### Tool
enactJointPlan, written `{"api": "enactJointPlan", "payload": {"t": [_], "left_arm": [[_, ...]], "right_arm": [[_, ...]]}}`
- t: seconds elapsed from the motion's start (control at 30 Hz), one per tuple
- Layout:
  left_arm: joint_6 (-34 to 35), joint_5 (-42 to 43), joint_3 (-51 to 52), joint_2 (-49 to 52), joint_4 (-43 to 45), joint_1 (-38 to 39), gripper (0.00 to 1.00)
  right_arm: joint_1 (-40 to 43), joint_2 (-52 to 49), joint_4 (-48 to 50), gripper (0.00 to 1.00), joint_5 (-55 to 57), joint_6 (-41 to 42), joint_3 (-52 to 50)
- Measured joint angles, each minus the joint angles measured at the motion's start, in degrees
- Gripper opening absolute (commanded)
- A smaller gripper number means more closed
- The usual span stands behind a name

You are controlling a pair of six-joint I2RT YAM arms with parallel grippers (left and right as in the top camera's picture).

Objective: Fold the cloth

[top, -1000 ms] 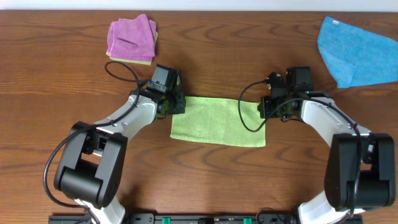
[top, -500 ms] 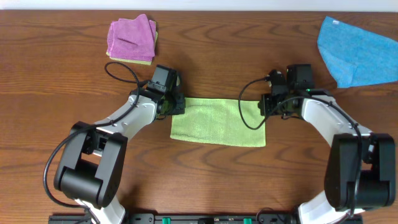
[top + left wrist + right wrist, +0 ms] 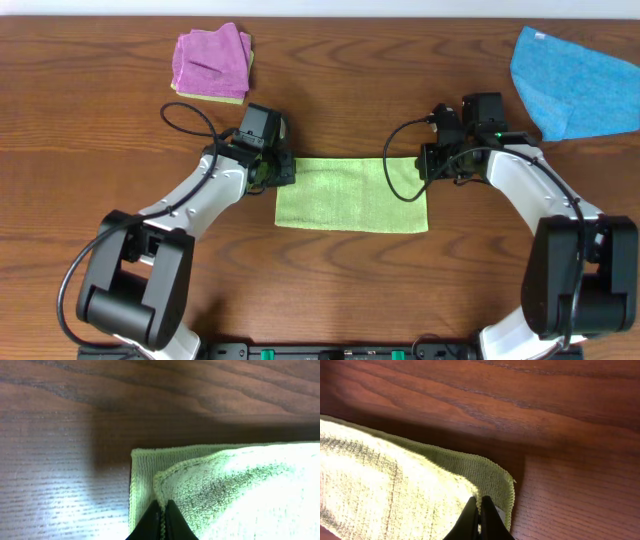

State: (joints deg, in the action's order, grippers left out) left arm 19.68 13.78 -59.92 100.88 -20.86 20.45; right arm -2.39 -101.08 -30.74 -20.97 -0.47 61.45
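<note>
Looking at it near to far. The near long edge of the cloth (image 3: pixel 350 200) lies flat on the table (image 3: pixel 330 300), nothing holding it. It runs a touch skewed, with the right end slightly nearer than the left. The cloth sits mid-table between the two arms as a wide rectangle. The wrist views show two layers, so I read the first fold as laid over and about to be let go.

The work is at the far edge. The left gripper (image 3: pixel 284 170) is on the far-left corner and the right gripper (image 3: pixel 427 170) is on the far-right corner. Both are pinched tight. Left wrist view shows the fingertips (image 3: pixel 150 526) closed on the hemmed edge of the upper layer. Right wrist view shows the fingertips (image 3: pixel 470 521) closed on the cloth right by its corner. In both views a strip of the lower layer sticks out past the upper one, so the edges are not flush.

My take on doing it well:
- Nudge both corners outward until the upper hem covers the lower, equally on both sides, with the far edge taut.
- Set down low, open both together, then lift straight up so nothing drags.
- Mind the black cable (image 3: pixel 387 170) looping over the right end of the cloth. It could snag when the arm pulls away.

Farther back and well apart from all this are the pink-purple folded cloth (image 3: pixel 210 62) at far left and the blue cloth (image 3: pixel 575 80) at far right. Neither is in the way.
</note>
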Motion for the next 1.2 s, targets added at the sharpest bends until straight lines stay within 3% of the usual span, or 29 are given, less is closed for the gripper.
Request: {"api": "enactJointPlan", "payload": {"t": [0.2,0.5,0.77,0.8,0.83,0.87,0.93,0.97,1.0,1.2], "left_arm": [[0.0,1.18,0.0,-0.44,-4.46,0.0,0.06],[0.0,-4.13,0.0,-0.44,-2.43,0.0,0.06],[0.17,-6.71,0.0,-0.44,-0.57,0.0,0.14],[0.2,-6.75,0.0,-0.44,-0.55,0.0,0.14],[0.2,-6.78,0.0,-0.44,-0.55,0.0,0.22],[0.17,-6.8,0.0,-0.44,-0.52,0.0,0.38],[0.04,-6.86,0.0,-0.44,-0.55,0.0,0.57],[0.02,-6.95,0.0,-0.46,-0.55,0.0,0.68],[0.17,-6.95,0.0,-0.44,-0.57,0.0,0.8],[0.66,-6.97,0.0,-0.44,-0.81,0.0,0.89]], "right_arm": [[0.0,0.0,-0.07,0.01,-0.02,-0.02,0.0],[-0.04,0.0,0.94,0.01,1.29,-1.51,0.0],[-0.76,-0.02,1.66,0.02,1.77,-1.68,0.0],[-1.16,-0.02,1.73,0.18,1.9,-1.7,0.0],[-1.46,-0.02,1.7,0.42,1.88,-1.6,0.0],[-1.86,-0.02,1.7,0.62,2.01,-1.66,0.0],[-2.4,-0.02,1.73,0.73,2.16,-1.88,0.0],[-2.67,-0.02,1.75,0.9,2.19,-2.01,0.0],[-2.78,-0.02,1.77,0.99,2.25,-1.92,0.0],[-3.1,-0.02,1.75,0.99,4.5,-2.27,0.0]]}}
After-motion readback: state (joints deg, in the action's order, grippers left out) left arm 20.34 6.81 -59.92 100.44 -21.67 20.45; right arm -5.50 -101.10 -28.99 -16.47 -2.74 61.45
